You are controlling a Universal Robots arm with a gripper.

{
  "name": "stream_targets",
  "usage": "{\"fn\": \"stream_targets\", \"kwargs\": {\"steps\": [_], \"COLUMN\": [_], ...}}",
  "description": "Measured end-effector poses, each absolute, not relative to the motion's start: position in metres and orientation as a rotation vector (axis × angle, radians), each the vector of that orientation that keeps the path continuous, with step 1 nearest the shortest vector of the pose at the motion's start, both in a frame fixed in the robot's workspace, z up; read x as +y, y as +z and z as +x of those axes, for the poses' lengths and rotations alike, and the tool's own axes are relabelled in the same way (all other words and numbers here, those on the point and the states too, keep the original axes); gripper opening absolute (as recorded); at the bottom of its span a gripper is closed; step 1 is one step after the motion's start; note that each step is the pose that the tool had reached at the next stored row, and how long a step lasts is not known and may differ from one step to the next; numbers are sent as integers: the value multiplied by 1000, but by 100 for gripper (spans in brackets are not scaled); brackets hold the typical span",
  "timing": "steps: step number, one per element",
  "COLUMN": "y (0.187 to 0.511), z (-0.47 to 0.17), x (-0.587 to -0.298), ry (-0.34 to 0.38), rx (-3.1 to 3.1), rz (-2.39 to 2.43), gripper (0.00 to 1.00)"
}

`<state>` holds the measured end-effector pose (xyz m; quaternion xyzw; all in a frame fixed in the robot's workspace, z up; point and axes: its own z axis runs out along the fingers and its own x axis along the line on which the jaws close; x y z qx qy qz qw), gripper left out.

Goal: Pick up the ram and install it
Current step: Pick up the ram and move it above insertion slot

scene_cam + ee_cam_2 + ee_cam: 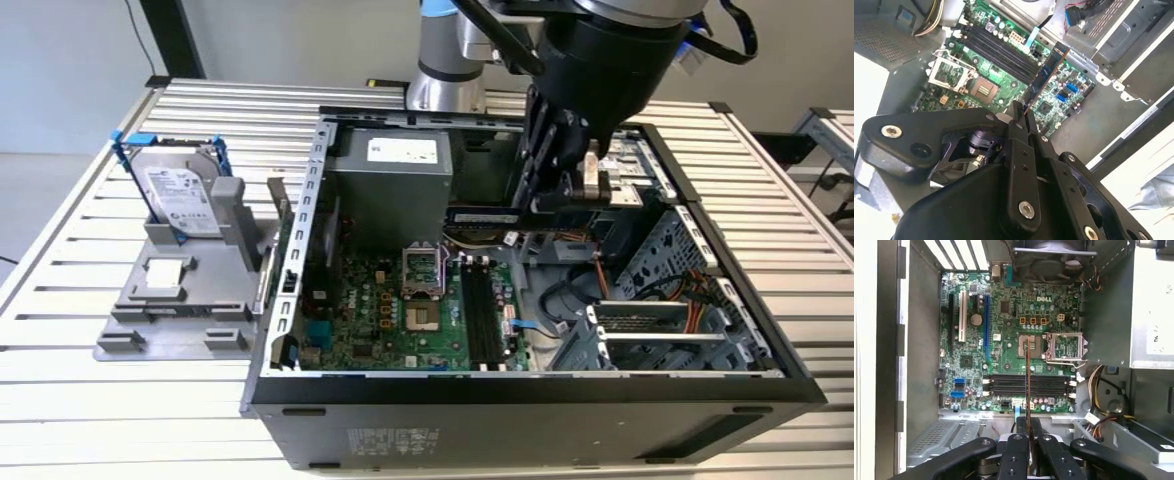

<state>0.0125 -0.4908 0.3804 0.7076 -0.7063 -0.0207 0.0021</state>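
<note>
The ram (483,216) is a thin dark stick held level above the open computer case (534,395), over the motherboard (387,315). My gripper (541,215) is shut on the middle of it. In the first wrist view the ram (1027,385) shows edge-on, crossing over the black memory slots (1054,384), with the gripper (1028,432) clamped on its middle. The second wrist view shows the ram (1046,75) slanting out from the gripper (1021,117), well above the slots (999,50). The ram stands clear of the slots (483,310) in the exterior view.
A silver hard drive in a blue frame (180,190) stands on a grey holder (174,290) at the exterior view's left, outside the case. Inside the case are the power supply (394,165), a processor socket (420,270), cables and a drive cage (667,330).
</note>
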Motion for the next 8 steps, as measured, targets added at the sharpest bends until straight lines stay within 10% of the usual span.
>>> {"fn": "stream_targets", "kwargs": {"steps": [8], "y": [380], "z": [17], "x": [-473], "ry": [-65], "rx": [-2220], "rz": [2217], "gripper": [0]}}
